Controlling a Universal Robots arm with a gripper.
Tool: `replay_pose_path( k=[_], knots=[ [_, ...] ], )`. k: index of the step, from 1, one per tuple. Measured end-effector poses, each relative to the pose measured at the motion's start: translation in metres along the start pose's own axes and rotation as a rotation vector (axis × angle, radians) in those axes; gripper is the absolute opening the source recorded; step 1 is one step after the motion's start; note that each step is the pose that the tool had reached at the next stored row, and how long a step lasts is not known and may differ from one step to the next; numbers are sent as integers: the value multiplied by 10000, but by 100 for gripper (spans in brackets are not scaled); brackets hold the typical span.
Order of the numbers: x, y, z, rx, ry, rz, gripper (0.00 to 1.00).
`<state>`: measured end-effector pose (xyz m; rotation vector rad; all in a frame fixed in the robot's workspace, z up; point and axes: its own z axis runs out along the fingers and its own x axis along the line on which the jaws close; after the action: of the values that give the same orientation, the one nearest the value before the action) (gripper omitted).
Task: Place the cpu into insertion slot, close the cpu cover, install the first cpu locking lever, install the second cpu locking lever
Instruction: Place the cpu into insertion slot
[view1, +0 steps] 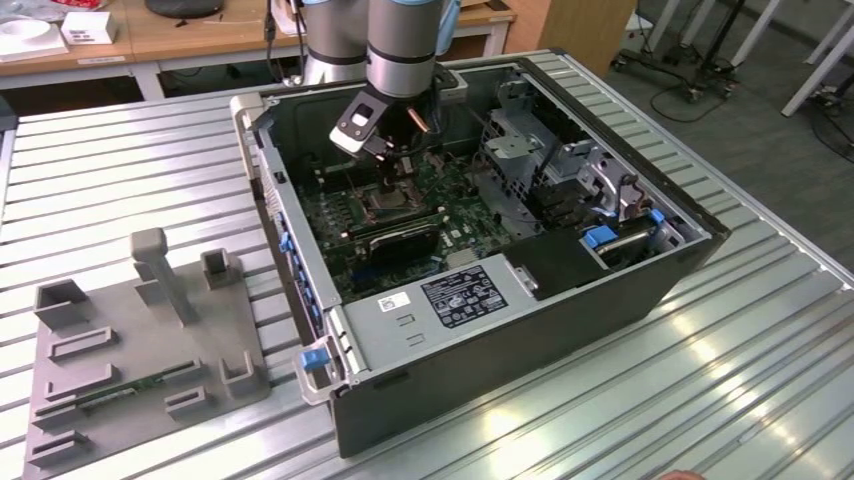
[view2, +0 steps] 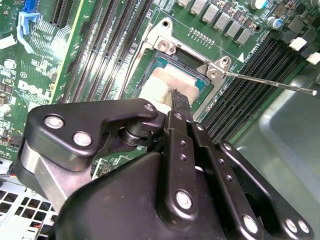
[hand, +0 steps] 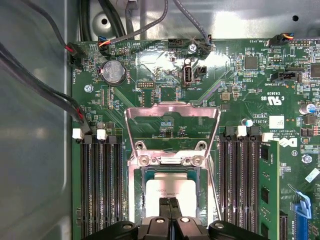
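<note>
Exterior view's left: grey moulded plastic fixture tray on ribbed metal desk, a green memory stick in it. To its right, open black computer case, arm reaching inside.

Jaws closed together, nothing visibly pinched. Tips at the pale silvery-tan square cpu; touching or just above, cannot tell. Cpu lying flat in the silver-rimmed square insertion slot.

Thin silvery cpu cover swung open, off the socket. Thin wire locking lever unlatched.

Judged: seating step nearly complete. Cover closing calls for jaws clear of the chip.
</note>
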<state>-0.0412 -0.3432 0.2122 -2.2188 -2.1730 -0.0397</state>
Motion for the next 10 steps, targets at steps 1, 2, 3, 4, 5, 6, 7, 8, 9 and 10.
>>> replay_pose_path(
  k=[1,2,3,4,5,6,7,8,9,10],
  knots=[
    [0,0,0,0,1,0,11],
    [0,0,0,0,1,0,11],
    [0,0,0,0,0,0,11],
    [0,0,-1,0,0,0,11],
    [0,0,-1,0,0,0,11],
    [0,0,-1,0,0,0,11],
    [0,0,-3,0,-1,-1,11],
    [-1,-1,-11,3,-7,0,11],
    [1,0,-24,1,-3,0,11],
    [2,0,-35,0,0,0,11]
  ],
)
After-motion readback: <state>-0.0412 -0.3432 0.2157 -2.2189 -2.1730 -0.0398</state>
